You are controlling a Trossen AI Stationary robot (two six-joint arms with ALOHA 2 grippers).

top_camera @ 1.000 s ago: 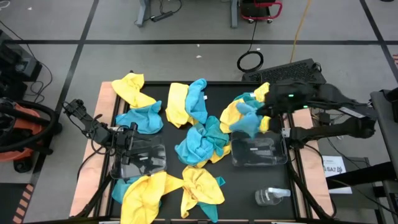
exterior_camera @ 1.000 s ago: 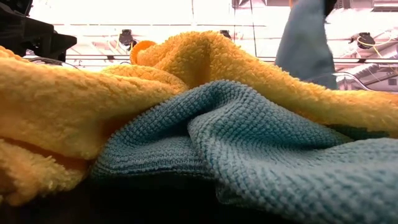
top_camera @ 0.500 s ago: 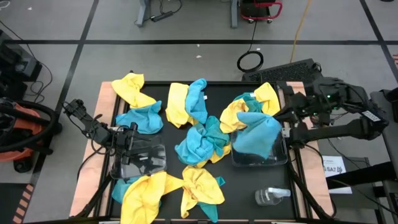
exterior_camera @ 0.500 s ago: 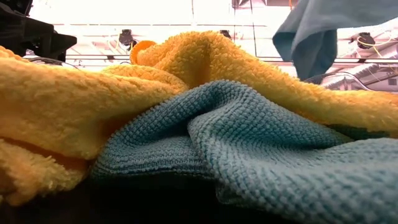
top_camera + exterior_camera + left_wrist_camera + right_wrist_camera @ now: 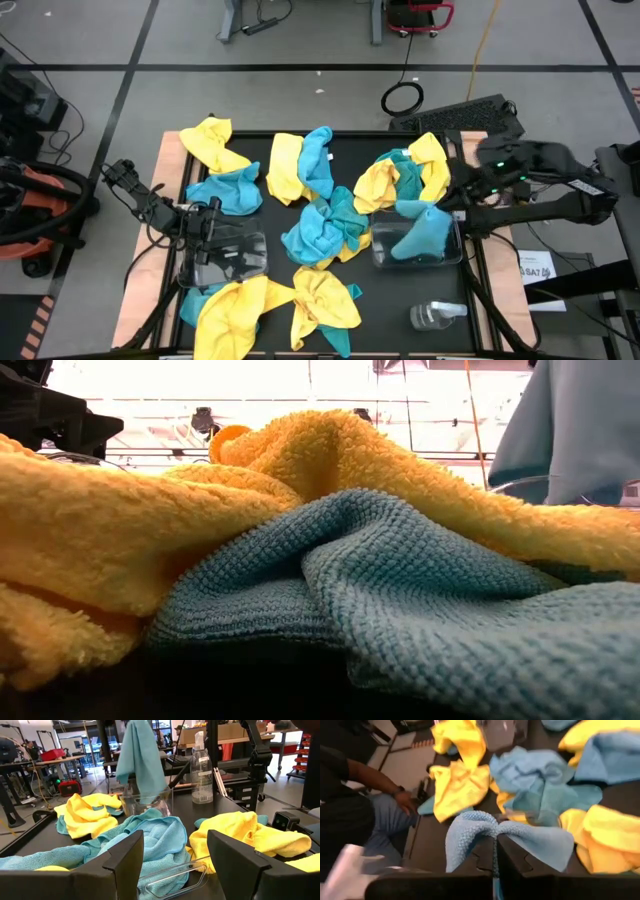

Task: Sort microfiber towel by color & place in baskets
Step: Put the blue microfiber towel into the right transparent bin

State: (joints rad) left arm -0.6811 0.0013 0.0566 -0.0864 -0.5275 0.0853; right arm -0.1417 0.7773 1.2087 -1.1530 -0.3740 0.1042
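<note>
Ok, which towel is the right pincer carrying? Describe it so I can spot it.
Find the clear basket at the table's right side. The blue towel hanging into it from the right pincer is the one. Unlike its neighbours, it is pinched at one fold and dangles instead of lying on the table.

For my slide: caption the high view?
Right gripper lowers a turquoise towel into the right clear basket.
</note>
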